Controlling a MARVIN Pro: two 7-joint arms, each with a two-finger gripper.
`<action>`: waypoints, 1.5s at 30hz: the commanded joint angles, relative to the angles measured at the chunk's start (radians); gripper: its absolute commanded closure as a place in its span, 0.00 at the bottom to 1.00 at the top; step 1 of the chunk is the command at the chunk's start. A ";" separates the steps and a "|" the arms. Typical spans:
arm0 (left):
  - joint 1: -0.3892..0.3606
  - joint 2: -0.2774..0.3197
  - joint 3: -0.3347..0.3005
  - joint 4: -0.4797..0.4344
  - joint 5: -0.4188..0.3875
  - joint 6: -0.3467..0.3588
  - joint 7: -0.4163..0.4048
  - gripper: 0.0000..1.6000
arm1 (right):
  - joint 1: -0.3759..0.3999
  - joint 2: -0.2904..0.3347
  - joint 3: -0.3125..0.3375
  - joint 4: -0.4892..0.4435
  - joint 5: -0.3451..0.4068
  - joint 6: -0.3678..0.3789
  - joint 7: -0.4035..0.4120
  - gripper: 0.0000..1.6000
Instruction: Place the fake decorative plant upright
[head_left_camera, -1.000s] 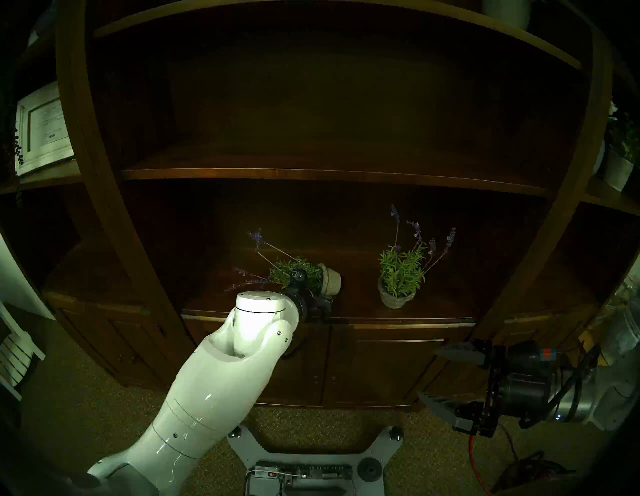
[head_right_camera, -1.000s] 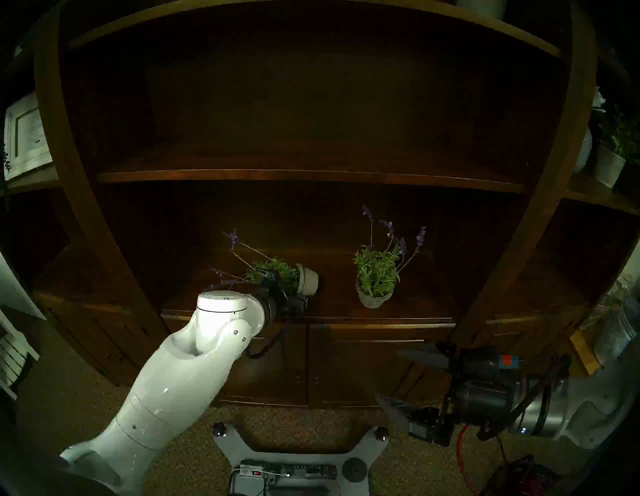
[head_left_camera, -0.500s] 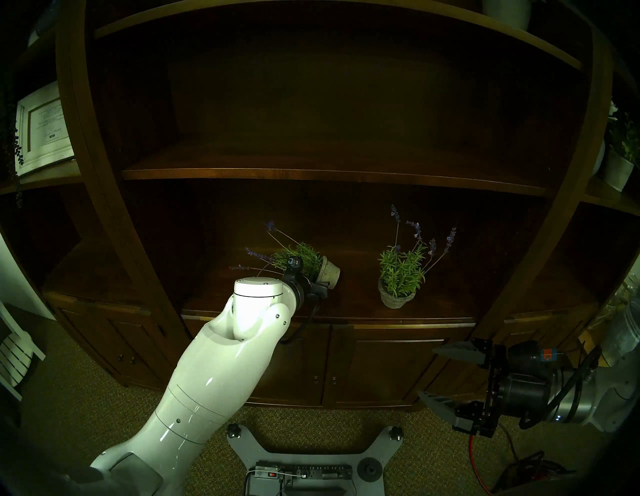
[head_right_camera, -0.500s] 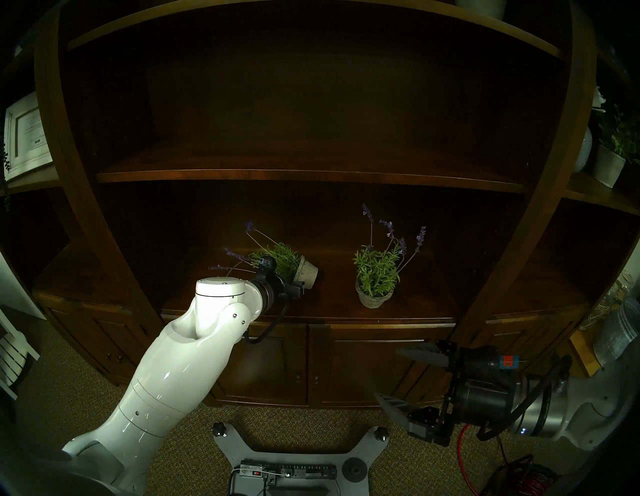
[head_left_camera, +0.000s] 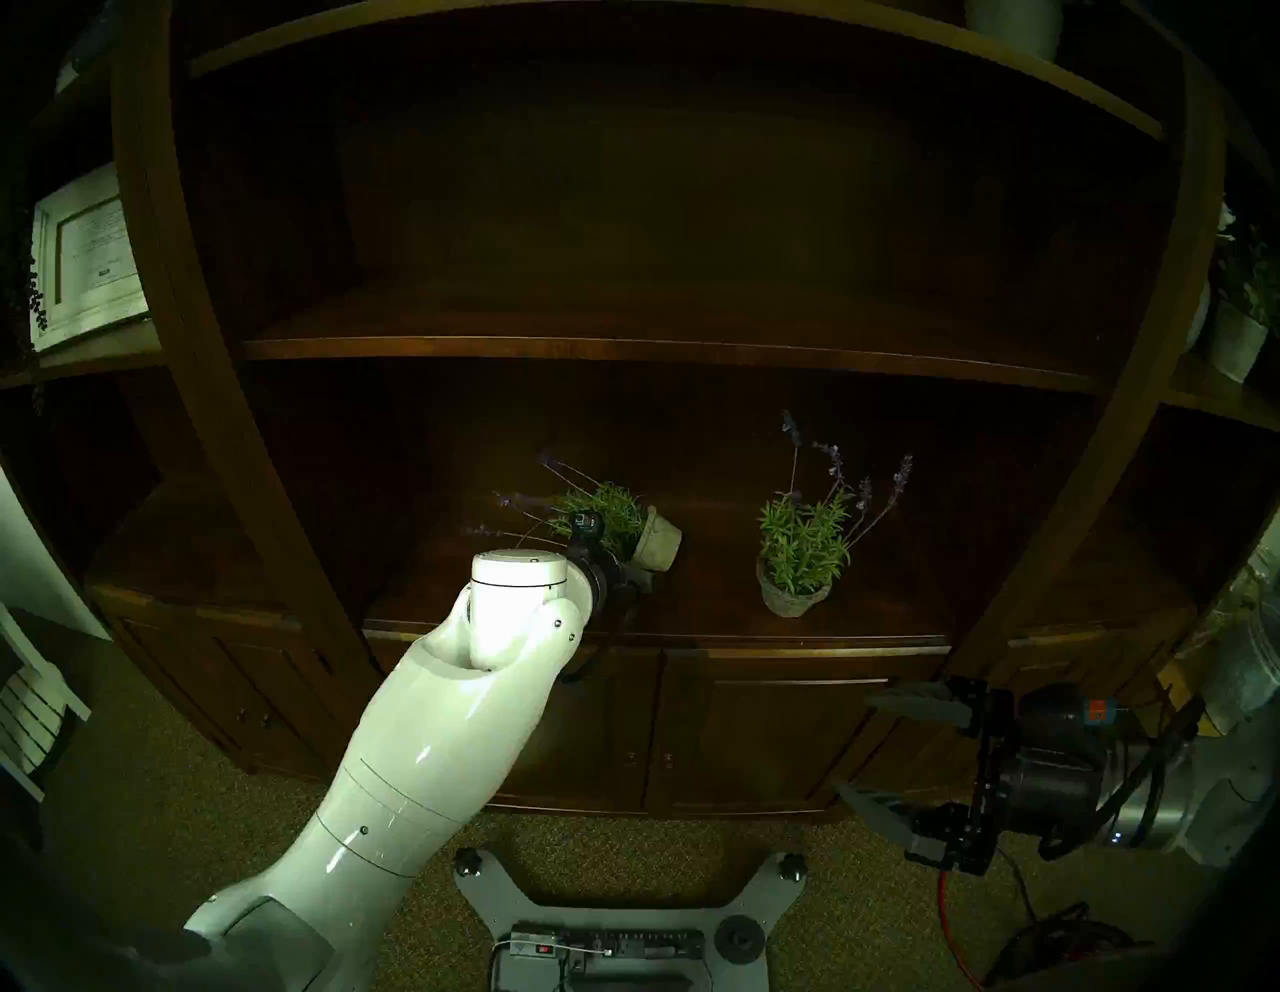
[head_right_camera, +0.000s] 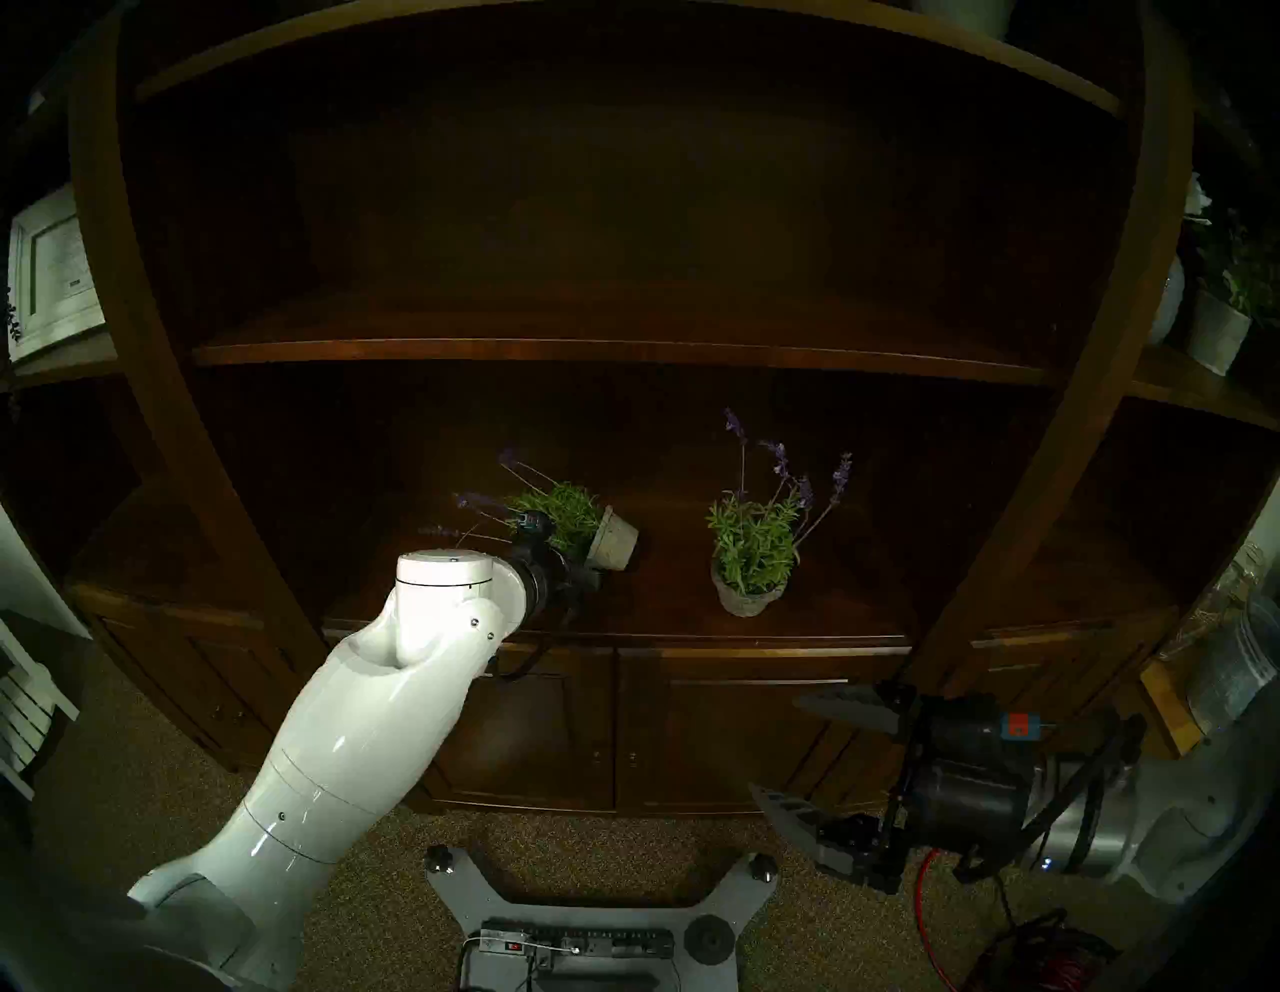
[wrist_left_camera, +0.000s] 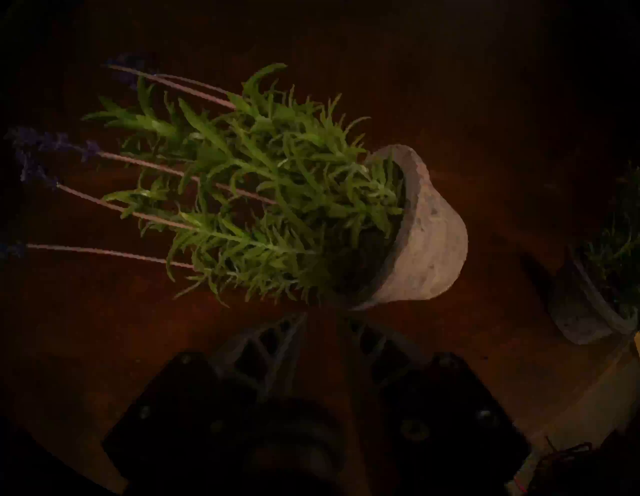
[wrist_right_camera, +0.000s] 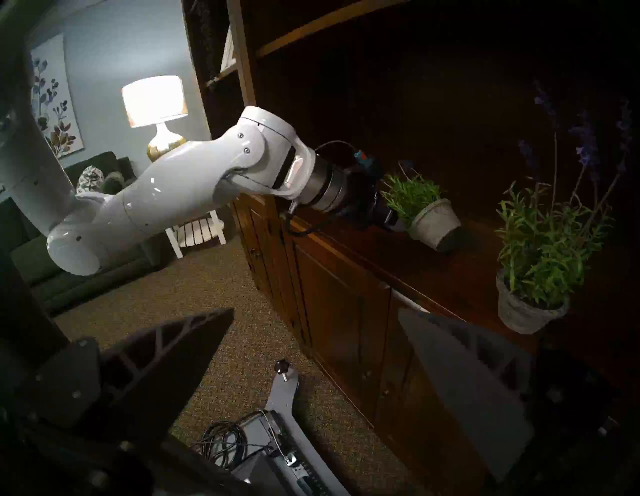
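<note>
Could not read the small writing in the framed picture (head_left_camera: 86, 256) at far left. Leaned tilted on the dark wood shelf (head_left_camera: 692, 616): fake plant (head_left_camera: 623, 530), pot (wrist_left_camera: 420, 235) to the right, stems to the left, beside an upright second plant (head_left_camera: 796, 554). Left end effector (wrist_left_camera: 322, 320) narrowed just below the pot rim; grip unclear. Right end effector (head_left_camera: 866, 751) wide open, empty, well apart.

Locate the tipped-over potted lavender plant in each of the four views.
Head left: tipped grey-potted lavender plant, centre, beyond the left wrist.
Head right, centre.
Left wrist, filling the middle.
Right wrist, right of centre.
Shared landmark: upright grey-potted lavender plant, beside it.
</note>
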 joint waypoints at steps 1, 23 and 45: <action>-0.019 -0.005 -0.008 -0.019 -0.003 -0.008 -0.007 0.61 | 0.022 0.002 -0.001 -0.001 -0.010 -0.016 -0.002 0.00; -0.010 0.016 -0.011 -0.182 0.014 0.030 -0.002 0.71 | 0.042 0.014 -0.018 -0.001 -0.032 -0.016 -0.013 0.00; 0.060 -0.008 -0.046 -0.323 -0.045 0.126 0.054 0.00 | 0.058 0.023 -0.035 -0.001 -0.051 -0.016 -0.025 0.00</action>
